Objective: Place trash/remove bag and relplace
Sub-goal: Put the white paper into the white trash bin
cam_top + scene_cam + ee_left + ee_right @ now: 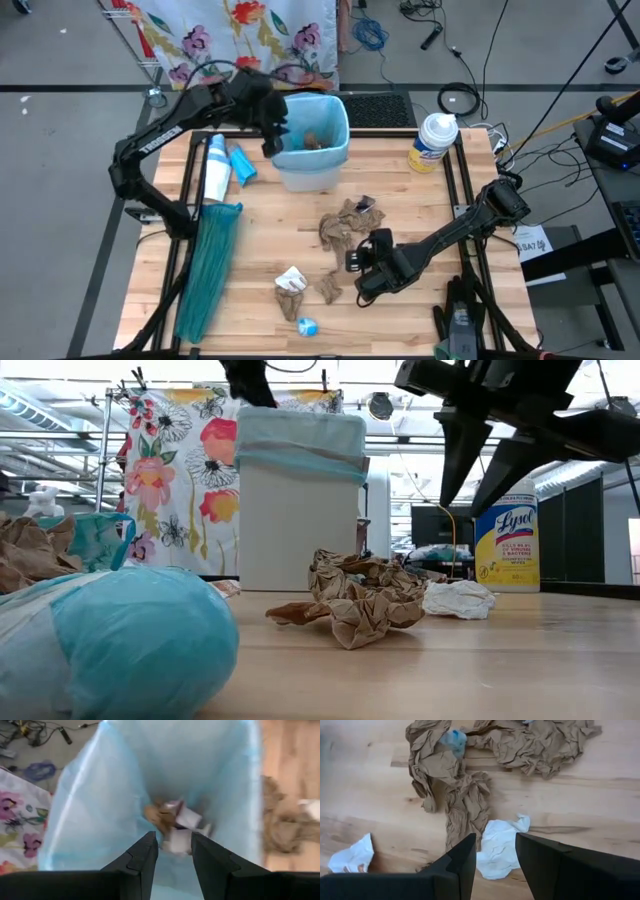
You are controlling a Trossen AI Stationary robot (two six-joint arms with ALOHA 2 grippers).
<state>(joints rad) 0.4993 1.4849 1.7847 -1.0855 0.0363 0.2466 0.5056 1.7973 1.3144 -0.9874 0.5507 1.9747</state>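
Hidden or unclear: the scraps at the bottom of the bin (312, 150) are blurred in the left wrist view; brown and white pieces (175, 822) show, nothing finer. In the low view a large pale-blue ball (110, 645) fills the near left corner, cut off by the edge, and hides the table behind it.
Left gripper (174, 852): poised over the open mouth of the bin at the far middle of the table, fingers parted with a clear gap, holding nothing and touching nothing.
Right gripper (495, 855): low over the table on the near right, fingers apart and empty, a white paper wad (497, 847) on the wood between and just beyond them.
Bag: a pale-blue liner (335, 110) lines the bin, its edge folded over the rim.
Replacement bag: a teal-green bag (208, 265) lies stretched along the left side of the table.
Trash on the table: crumpled brown paper towels (345, 225) in the middle, a brown and white wad (291, 283) nearer, a small blue wrapper (307, 325) at the near edge.
Other things: a wipes canister (432, 143) stands far right of the bin; a white tube (215, 165) and a blue packet (242, 165) lie left of the bin; a flowered cloth (240, 30) hangs beyond the table.
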